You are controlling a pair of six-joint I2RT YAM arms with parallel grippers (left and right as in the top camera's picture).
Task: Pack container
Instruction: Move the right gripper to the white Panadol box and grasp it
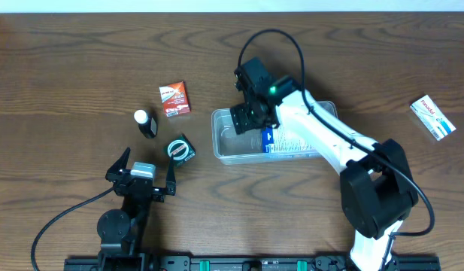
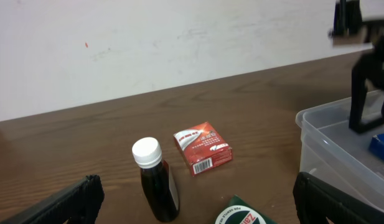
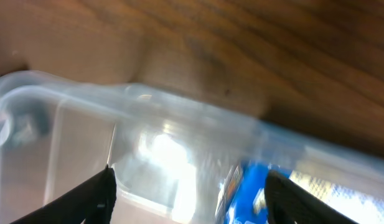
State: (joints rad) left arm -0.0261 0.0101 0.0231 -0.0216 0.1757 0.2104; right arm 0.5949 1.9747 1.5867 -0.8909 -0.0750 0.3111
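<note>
One bench (image 1: 66,75) is carrying everything. The clear container (image 1: 224,150) is sitting right of centre, partly covered by the right arm and blurred in the wrist view. It is holding a half-hidden blue-and-white box (image 1: 268,139). The right end effector (image 1: 243,120) is hovering above its left end, parted and empty. The left end effector (image 1: 147,165) is gaping wide, empty.

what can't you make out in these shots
- Overhead: the right arm hides part of the container and the blue box in it.
- Right wrist: blur smears the blue box's print.
- Left wrist: the bottom edge cuts off the green-topped item.
- Overhead: the red box has print too small to read.
</note>
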